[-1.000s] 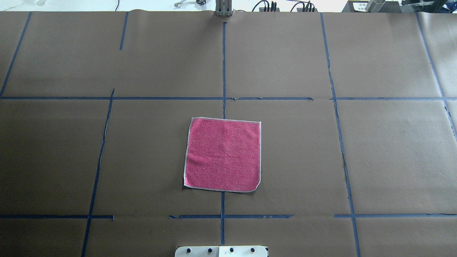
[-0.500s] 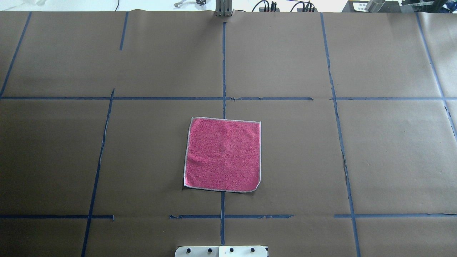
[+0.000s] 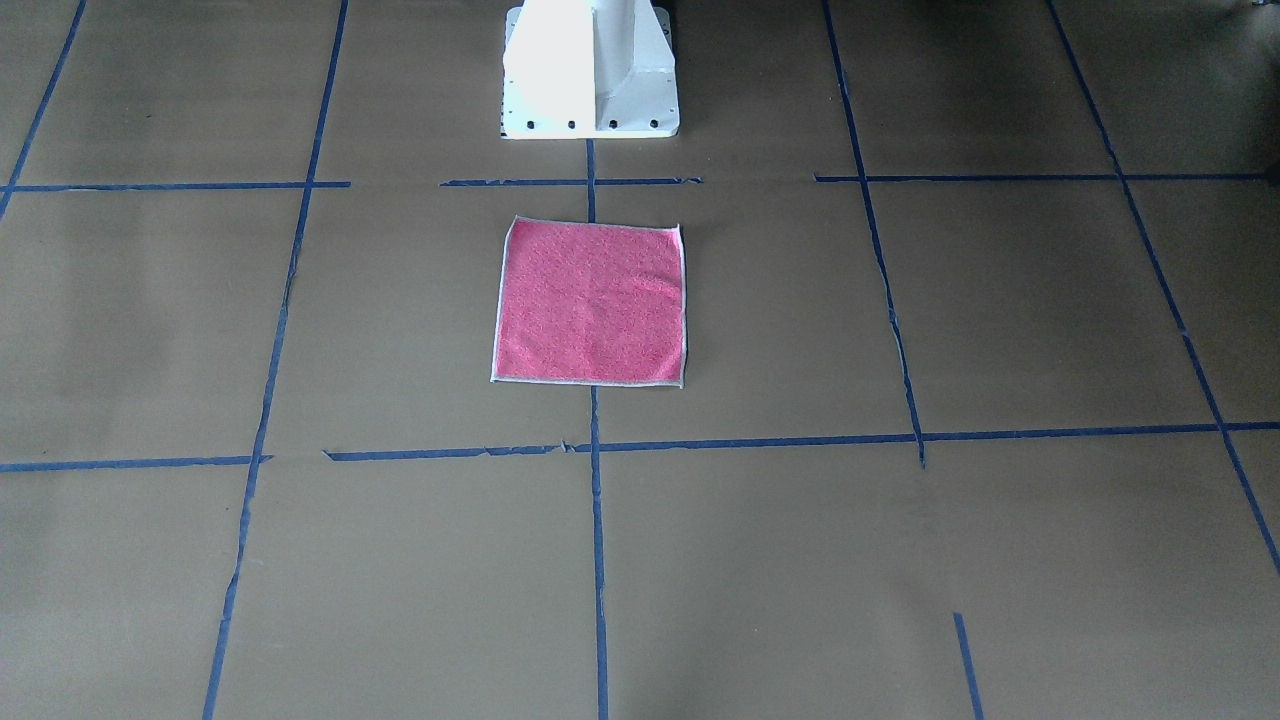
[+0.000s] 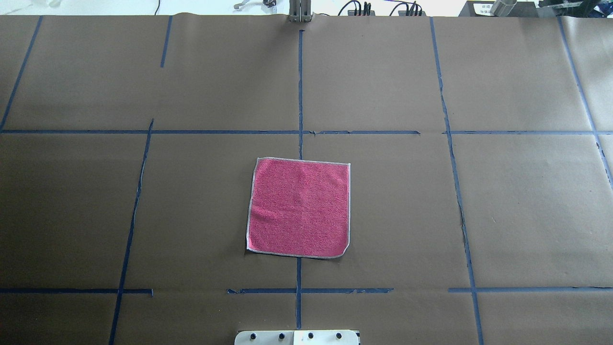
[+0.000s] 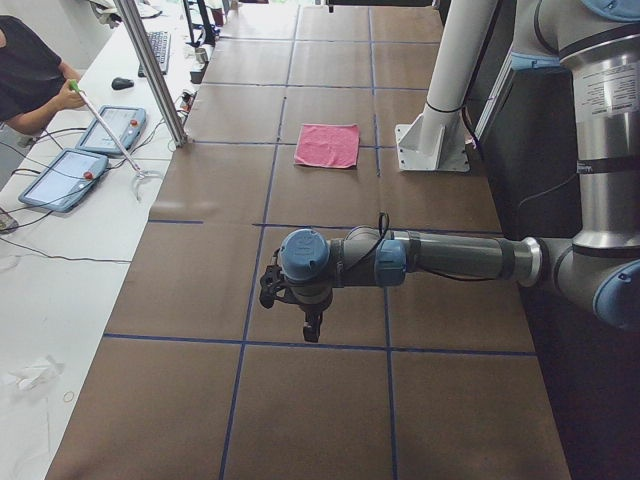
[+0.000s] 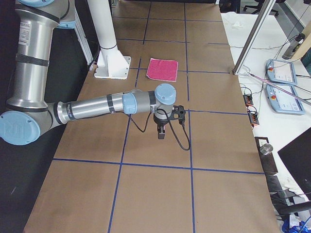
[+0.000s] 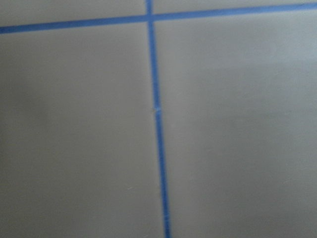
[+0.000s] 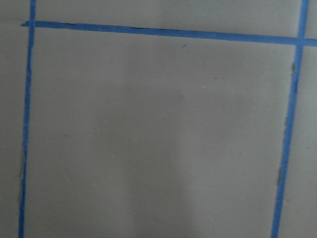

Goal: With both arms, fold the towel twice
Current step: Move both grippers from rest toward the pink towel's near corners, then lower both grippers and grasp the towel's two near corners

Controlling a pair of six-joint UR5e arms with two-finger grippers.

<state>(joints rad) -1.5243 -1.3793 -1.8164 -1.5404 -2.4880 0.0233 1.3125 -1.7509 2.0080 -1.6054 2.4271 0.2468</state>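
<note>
Towel (image 4: 298,208): flat, pink face up, on the table (image 4: 527,215).
Left gripper (image 5: 311,328): well apart from Towel; opening cannot be told.
Right gripper (image 6: 162,133): likewise, opening unclear.

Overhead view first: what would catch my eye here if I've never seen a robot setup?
The bright pink towel stands out, lying flat and unfolded mid-table on brown paper gridded with blue tape, just ahead of the white pedestal. In the side views, the left arm and right arm each stretch out level above the table, well away from the towel.
</note>
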